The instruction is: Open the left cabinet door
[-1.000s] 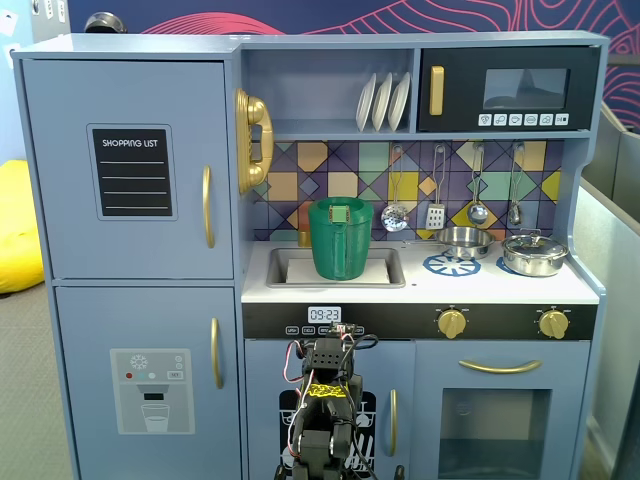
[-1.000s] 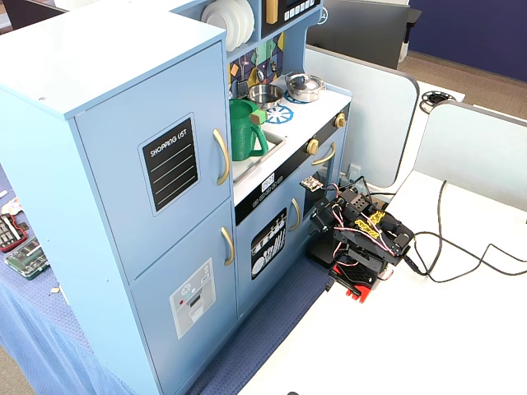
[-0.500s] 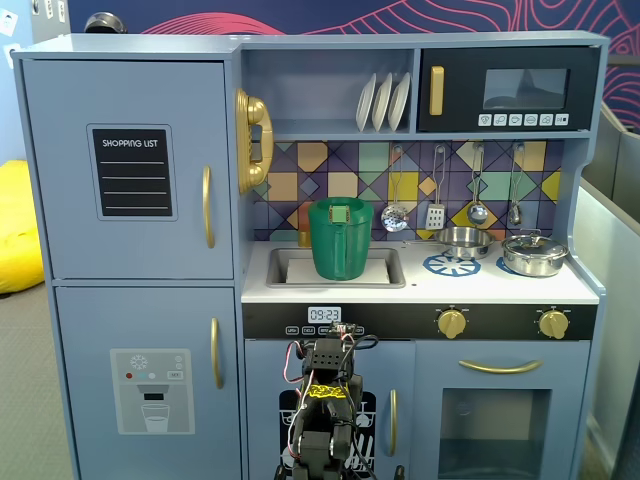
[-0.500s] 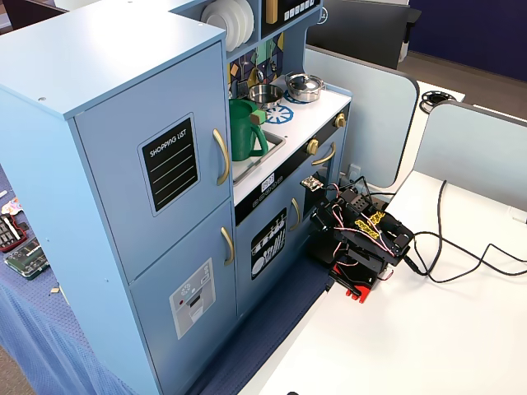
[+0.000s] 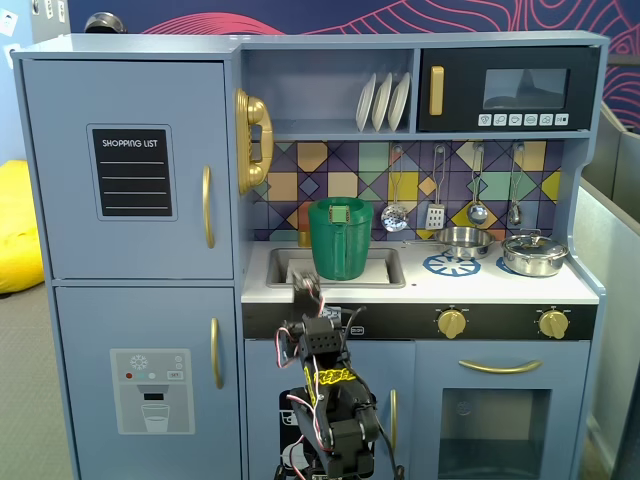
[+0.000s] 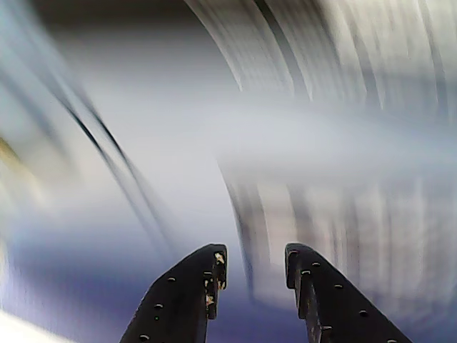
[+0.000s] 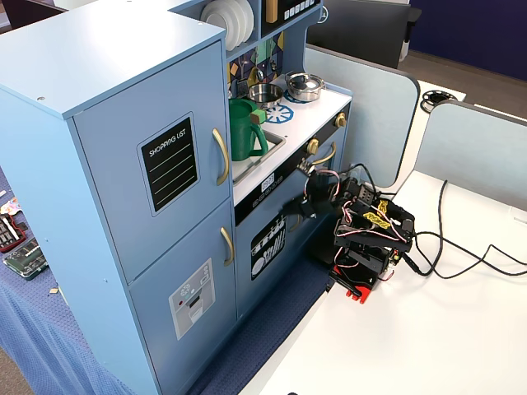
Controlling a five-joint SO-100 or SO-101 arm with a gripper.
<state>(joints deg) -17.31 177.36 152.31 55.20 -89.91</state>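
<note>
Gripper point(image 5: 303, 290) nearest, jaws apart and empty; we note the door point(image 5: 128, 170) handle point(image 5: 208, 207) upright, up-left of it in this fixed view.

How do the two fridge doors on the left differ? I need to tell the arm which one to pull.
The upper door carries a black SHOPPING LIST chalkboard; the lower door carries a grey water-dispenser panel. The upper door looks taller than the lower in the angled fixed view. Both are blue-grey, shut, and have a curved gold handle on their right edge. The gripper is near neither handle.
</note>
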